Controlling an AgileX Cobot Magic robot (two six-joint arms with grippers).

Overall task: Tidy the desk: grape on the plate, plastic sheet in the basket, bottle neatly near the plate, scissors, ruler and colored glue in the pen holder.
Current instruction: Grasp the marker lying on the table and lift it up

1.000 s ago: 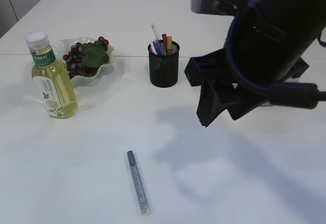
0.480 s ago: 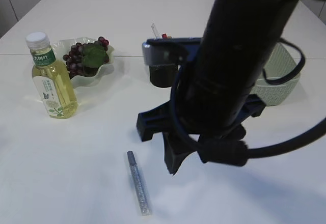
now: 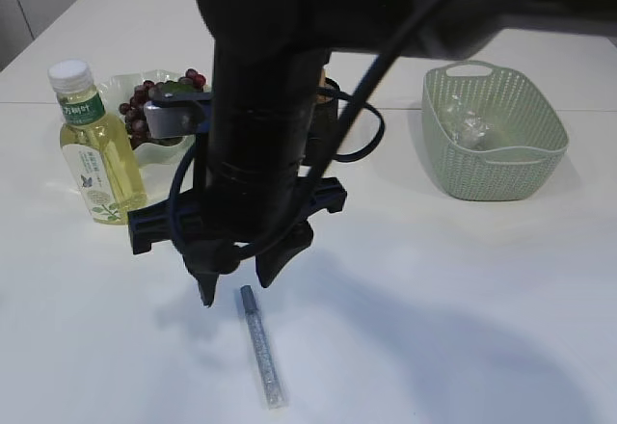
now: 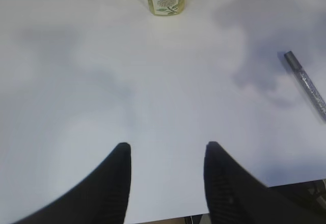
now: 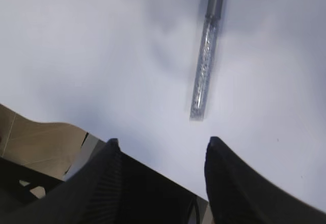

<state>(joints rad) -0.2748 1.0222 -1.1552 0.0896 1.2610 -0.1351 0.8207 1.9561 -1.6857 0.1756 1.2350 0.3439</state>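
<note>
Just above the slim silver glitter glue stick (image 3: 261, 347) hangs the right tool (image 3: 231, 284), jaws apart and empty. Glue-to-holder is my read; next, descend and straddle its capped end. Left tool (image 4: 165, 155) gapes idle. Bare white table (image 3: 434, 308) surrounds the stick; table edge close beyond its tip.

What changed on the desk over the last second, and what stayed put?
The right gripper swept from the right side across to the left and down, and now hangs open just above the glue stick's capped end, holding nothing. The glue stick, bottle, plate of grapes and basket did not move.
</note>
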